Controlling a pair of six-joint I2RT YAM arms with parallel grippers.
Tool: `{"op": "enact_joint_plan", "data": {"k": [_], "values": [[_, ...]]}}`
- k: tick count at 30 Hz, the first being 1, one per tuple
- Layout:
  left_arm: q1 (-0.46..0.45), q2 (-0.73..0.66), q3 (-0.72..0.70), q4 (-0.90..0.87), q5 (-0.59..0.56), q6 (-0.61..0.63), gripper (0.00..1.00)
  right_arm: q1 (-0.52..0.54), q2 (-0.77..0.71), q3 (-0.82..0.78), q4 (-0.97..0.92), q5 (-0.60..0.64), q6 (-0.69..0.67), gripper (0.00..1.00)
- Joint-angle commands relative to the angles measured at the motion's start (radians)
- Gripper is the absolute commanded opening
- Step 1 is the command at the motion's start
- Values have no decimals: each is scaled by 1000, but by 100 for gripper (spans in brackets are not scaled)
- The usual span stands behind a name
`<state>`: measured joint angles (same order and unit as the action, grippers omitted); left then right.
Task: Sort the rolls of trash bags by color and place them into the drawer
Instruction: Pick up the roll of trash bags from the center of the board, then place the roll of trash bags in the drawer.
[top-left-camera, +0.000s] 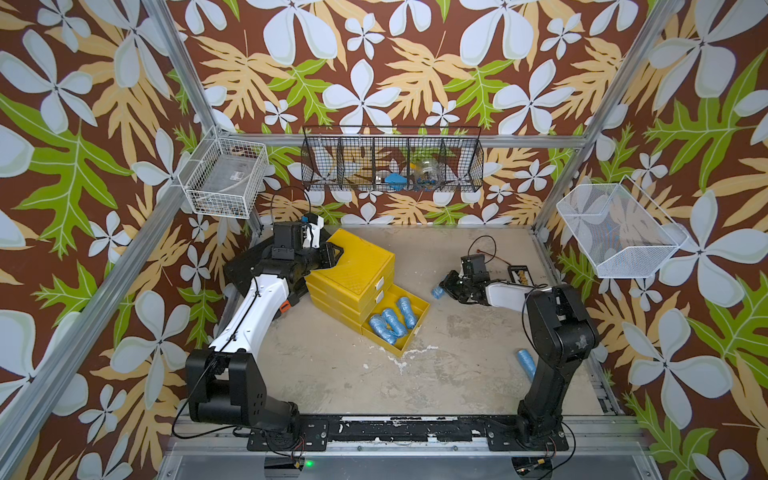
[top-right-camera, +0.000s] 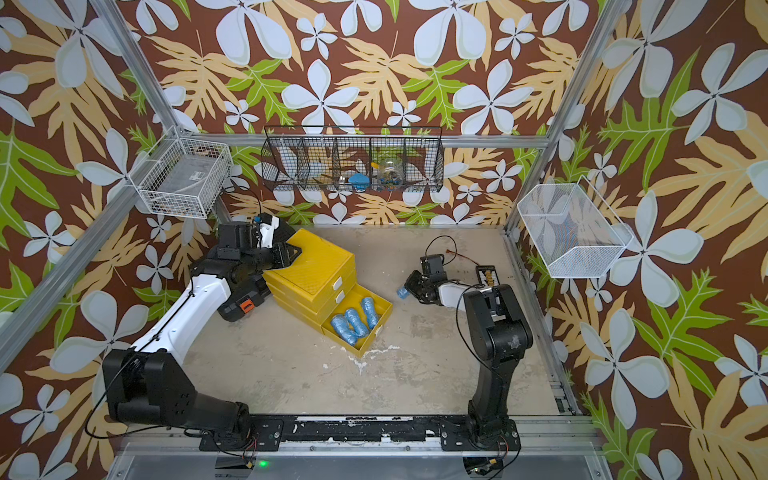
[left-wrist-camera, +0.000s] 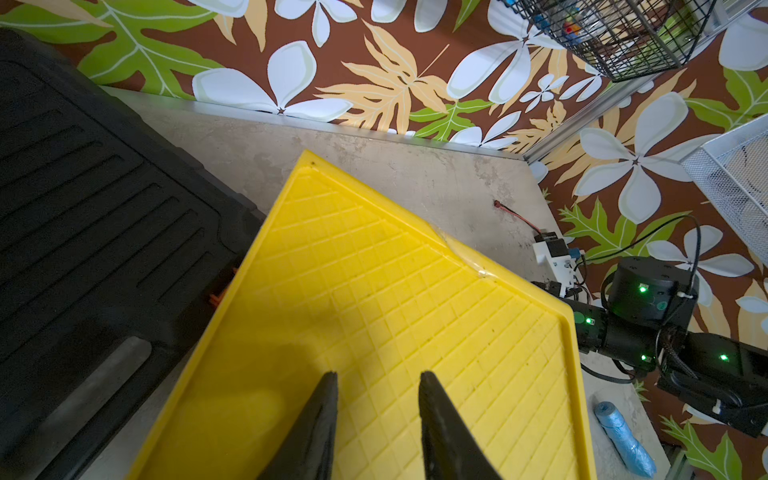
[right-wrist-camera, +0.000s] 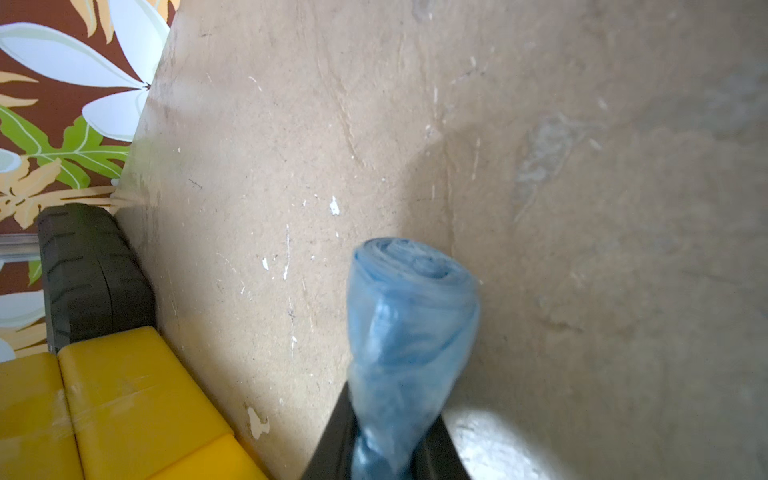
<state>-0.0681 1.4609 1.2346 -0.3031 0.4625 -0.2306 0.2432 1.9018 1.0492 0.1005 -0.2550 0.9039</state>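
A light blue roll of trash bags (right-wrist-camera: 411, 328) is pinched by one end in the right gripper (right-wrist-camera: 395, 419) over the worktop's (top-left-camera: 332, 374) back right part, long axis in line with the fingers, free end pointing toward the yellow chest of drawers (top-left-camera: 353, 257). The chest's bottom drawer (top-left-camera: 422, 318) stands pulled out, holding three light blue rolls (top-left-camera: 392, 322) side by side. The left gripper (left-wrist-camera: 376, 382), fingers slightly parted and empty, is over the chest's top; another blue roll (top-left-camera: 526, 363) lies near the worktop's right edge.
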Motion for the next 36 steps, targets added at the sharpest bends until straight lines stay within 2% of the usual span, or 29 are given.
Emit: {"op": "enact_joint_plan", "data": {"k": [1,10,17,23,32,36], "values": [[1,6,-4,-72,-7,2,37,1,-29,3,-29,2,-109,15],[3,3,6,-81,-14,4,37,43,-186,-14,-113,-51,-385,13],[3,0,6,-82,-15,2,37,170,-291,-29,-171,-58,-531,17],[3,-3,11,-85,-13,-1,37,282,-288,8,-214,-61,-577,18],[2,-6,11,-86,-14,-3,37,387,-175,64,-237,-29,-575,22],[1,-5,12,-87,-13,0,37,407,-138,79,-248,-10,-579,29]]}}
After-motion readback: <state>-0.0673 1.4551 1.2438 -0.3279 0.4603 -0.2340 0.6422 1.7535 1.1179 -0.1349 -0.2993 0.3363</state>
